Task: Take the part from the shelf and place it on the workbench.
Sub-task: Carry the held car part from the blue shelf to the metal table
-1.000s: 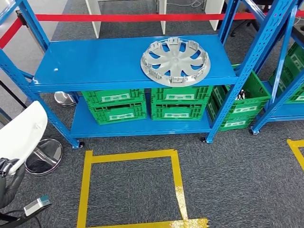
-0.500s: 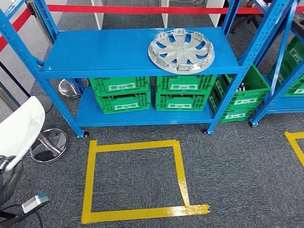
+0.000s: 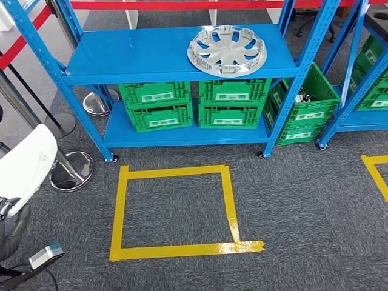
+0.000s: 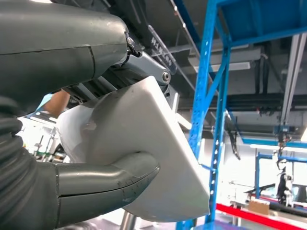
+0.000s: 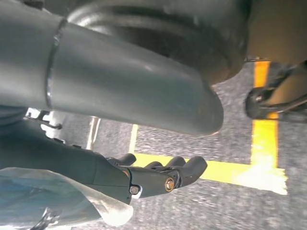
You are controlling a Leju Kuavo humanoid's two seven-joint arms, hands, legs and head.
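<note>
One hubcap (image 3: pixel 227 50) flat on shelf (image 3: pixel 151 57) top; left hand (image 4: pixel 94 158) grips white panel (image 4: pixel 152 143), right hand (image 5: pixel 152 175) curled, empty.

One round silver plastic wheel cover (image 3: pixel 227 50) lies at the upper middle of the head view. Below it sit four green slatted plastic crates (image 3: pixel 157 106), stacked two and two. Two more green crates (image 3: pixel 299 115) stand at the right. One yellow tape square (image 3: pixel 176 211) marks the lower middle. Two round chrome stand bases (image 3: pixel 71 170) sit at the left.
</note>
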